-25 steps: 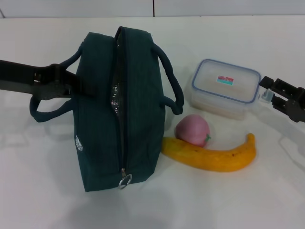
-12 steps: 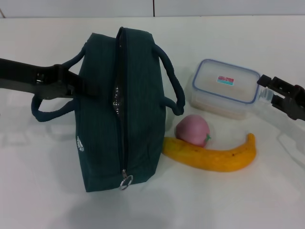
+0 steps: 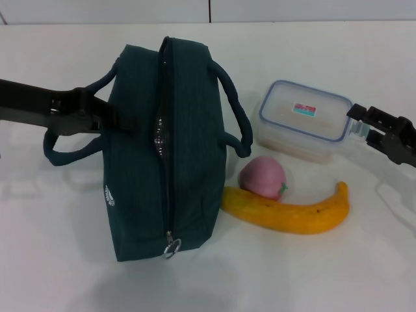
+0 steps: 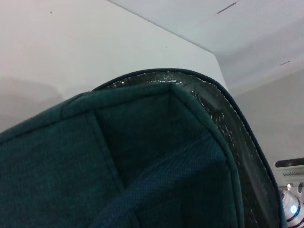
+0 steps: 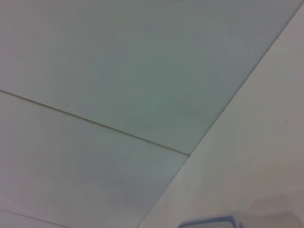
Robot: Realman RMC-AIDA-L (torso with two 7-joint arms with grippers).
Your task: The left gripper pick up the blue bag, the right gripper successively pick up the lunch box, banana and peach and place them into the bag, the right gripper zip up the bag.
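Observation:
The blue bag (image 3: 188, 162) stands left of centre in the head view, its zipper partly open on silver foil lining (image 4: 213, 104). My left gripper (image 3: 114, 118) reaches in from the left and is shut on the bag's left side by its handle; the left wrist view is filled with the bag's fabric (image 4: 95, 166). To the bag's right lies the clear lunch box (image 3: 302, 120) with its blue-rimmed lid. My right gripper (image 3: 361, 123) is open, its fingers around the box's right end. The pink peach (image 3: 262, 177) and the banana (image 3: 292, 214) lie in front of the box.
Everything rests on a white table (image 3: 325, 279) with a wall behind it. The bag's metal ring pull (image 3: 171, 247) hangs at its near end. A sliver of the lunch box rim (image 5: 209, 222) shows in the right wrist view.
My right gripper has moved left onto the lunch box's right end, and the box has slid slightly left. The bag and the left gripper shifted a little at first, then held still.

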